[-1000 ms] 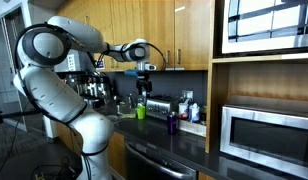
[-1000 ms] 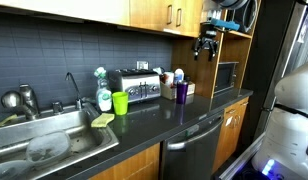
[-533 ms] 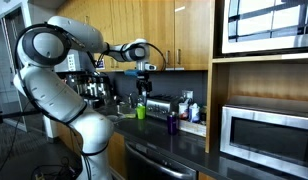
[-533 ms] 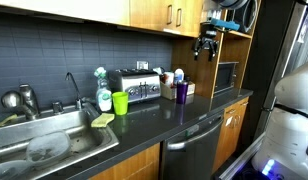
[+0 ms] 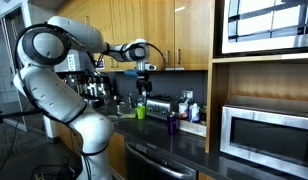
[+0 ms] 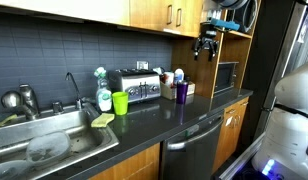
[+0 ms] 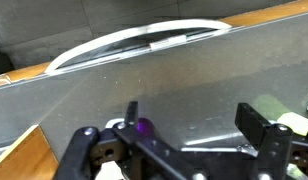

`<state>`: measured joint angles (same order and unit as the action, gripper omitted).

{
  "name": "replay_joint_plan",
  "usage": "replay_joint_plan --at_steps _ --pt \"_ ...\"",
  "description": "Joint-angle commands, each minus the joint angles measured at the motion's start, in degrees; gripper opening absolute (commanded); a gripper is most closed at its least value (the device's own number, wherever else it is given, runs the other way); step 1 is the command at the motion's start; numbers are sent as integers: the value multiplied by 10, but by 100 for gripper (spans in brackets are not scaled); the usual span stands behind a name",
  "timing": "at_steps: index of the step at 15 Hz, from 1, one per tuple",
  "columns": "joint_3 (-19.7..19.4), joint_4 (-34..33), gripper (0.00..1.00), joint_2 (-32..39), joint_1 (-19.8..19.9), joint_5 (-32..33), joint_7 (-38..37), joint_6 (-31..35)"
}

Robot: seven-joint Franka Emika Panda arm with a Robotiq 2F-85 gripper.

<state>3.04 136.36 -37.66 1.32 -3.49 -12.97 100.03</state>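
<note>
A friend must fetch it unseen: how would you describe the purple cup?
Start at the dark countertop beside the sink and find the silver toaster against the wall. The purple cup stands just beyond the toaster's end away from the sink; the green cup stands at its sink end.

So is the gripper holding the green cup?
No, the gripper hangs open well above the counter, where the green cup stands untouched.

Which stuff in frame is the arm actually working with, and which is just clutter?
In play:
- gripper, jaws open, hovering high above the counter
- purple cup, showing below between the jaws in the wrist view

Clutter:
- green cup
- toaster
- sponge
- microwave
</note>
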Motion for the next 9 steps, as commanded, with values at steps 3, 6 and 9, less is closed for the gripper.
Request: replay_joint_plan --at_steps 3,6,9 --pt "7 -4 100 7 -1 -4 -1 4" --pt "15 -7 100 15 -8 -6 -1 6" --pt "25 -10 100 24 -19 -10 -1 15"
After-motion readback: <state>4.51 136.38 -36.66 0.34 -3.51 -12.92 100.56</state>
